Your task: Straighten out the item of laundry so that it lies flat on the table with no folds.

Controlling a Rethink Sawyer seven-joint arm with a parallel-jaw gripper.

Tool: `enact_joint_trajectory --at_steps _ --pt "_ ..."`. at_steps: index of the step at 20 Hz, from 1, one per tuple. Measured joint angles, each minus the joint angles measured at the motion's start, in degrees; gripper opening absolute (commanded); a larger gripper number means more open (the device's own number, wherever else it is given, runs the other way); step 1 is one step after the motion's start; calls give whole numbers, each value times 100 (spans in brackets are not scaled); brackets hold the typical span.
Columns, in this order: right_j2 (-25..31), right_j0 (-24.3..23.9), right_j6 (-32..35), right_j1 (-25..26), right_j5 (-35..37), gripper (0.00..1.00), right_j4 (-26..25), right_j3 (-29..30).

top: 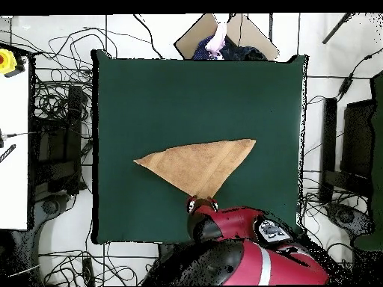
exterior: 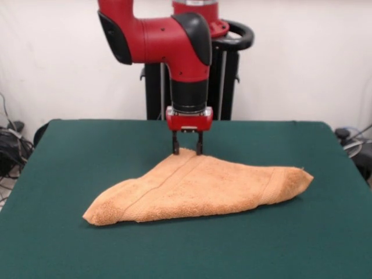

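The orange-tan towel (exterior: pixel 197 189) lies folded over into a triangle near the middle of the dark green table (exterior: pixel 70 168). A woven band stripe runs along its left part and another near its right end. My gripper (exterior: pixel 187 150) hangs straight down at the towel's far corner. Its two fingers stand apart, one on each side of the corner's tip, just above the cloth. In the overhead view the towel (top: pixel 198 164) is a triangle whose point nearest the robot lies under the gripper (top: pixel 202 202). No white label shows on the towel.
The robot's black pedestal (exterior: pixel 226 81) stands behind the table's far edge. Cables lie on the floor on both sides (top: pixel 52 112). A cardboard box with cloths in it shows at the overhead view's top edge, beyond the table (top: pixel 127 82).
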Motion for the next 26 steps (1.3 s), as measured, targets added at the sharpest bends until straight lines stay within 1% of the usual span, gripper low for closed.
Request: enact_joint_trajectory --at_steps 5,14,23,26 --pt "-179 118 0 109 -381 100 -2 -5" --pt "-361 250 0 197 -718 100 -14 -2" --pt "-494 261 1 325 -1203 100 -235 -1" --pt "-589 266 1 417 -1531 100 -312 4"
